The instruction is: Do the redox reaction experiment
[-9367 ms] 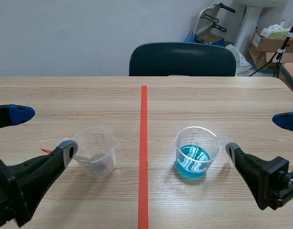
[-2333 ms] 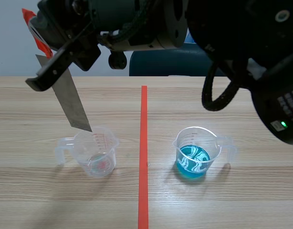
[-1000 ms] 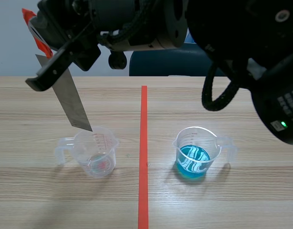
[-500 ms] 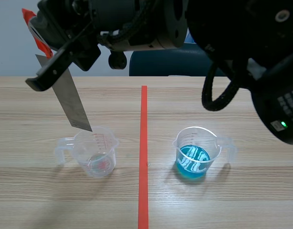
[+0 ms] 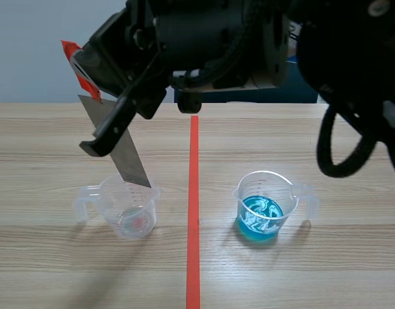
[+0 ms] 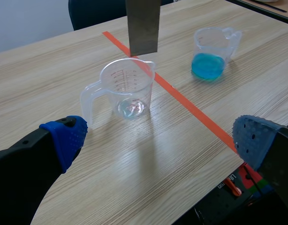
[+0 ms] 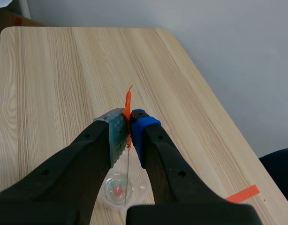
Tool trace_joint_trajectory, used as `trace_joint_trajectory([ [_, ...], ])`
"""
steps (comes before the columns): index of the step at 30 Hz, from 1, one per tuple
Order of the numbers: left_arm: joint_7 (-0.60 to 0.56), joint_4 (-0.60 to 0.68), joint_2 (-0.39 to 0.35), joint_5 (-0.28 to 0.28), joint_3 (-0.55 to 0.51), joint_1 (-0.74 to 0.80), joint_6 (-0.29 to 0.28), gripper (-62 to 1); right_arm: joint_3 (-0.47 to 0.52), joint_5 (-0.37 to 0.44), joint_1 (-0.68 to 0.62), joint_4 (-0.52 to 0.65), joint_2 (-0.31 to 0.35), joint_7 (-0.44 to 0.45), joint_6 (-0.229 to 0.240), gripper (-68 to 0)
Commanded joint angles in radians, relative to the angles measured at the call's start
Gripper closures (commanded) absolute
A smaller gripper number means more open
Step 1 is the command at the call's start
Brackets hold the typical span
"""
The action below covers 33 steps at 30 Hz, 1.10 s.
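A clear measuring cup (image 5: 129,207) (image 6: 127,91) stands left of the tape line with a trace of liquid and a reddish spot at its bottom. A second cup (image 5: 265,207) (image 6: 211,52), right of the line, holds blue liquid. My right arm reaches across from above, its gripper (image 5: 106,132) (image 7: 127,125) shut on a grey metal strip (image 5: 120,145) (image 6: 143,23) that carries red tape (image 7: 128,101) at its upper end. The strip hangs tilted, its lower tip just above the clear cup's rim. My left gripper (image 6: 160,140) stands open, low and near the clear cup, with nothing between its fingers.
An orange-red tape line (image 5: 193,212) runs down the middle of the wooden table (image 5: 313,270). A dark chair (image 6: 94,10) stands beyond the far edge. The table's near edge (image 6: 214,187) lies close under my left gripper.
The right arm has carried the strip to the right and slightly lower, so its tip now hangs over the clear cup's right rim. Both cups have stayed put.
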Motion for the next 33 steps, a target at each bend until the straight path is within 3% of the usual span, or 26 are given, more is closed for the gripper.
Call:
trace_joint_trajectory([
  [1, -0.014, 0.012, 0.005, -0.006, -0.002, 0.000, -0.002, -62.3, 0.039, 0.006, -0.008, 0.045, 0.024, 0.015, -0.005, -0.6],
  [10, -0.014, 0.012, 0.005, -0.006, -0.002, 0.000, -0.002, -62.3, 0.192, 0.050, -0.105, 0.139, 0.159, 0.027, -0.004, -0.6],
  [19, -0.014, 0.012, 0.005, -0.006, -0.002, 0.000, -0.002, -62.3, 0.357, 0.140, -0.217, 0.143, 0.320, 0.116, 0.050, -0.6],
  [26, -0.014, 0.012, 0.005, -0.006, -0.002, 0.000, -0.002, -62.3, 0.511, 0.195, -0.326, 0.143, 0.407, 0.158, 0.129, -0.6],
  [33, -0.014, 0.012, 0.005, -0.006, -0.002, 0.000, -0.002, -62.3, 0.685, 0.217, -0.436, 0.143, 0.411, 0.160, 0.218, -0.6],
])
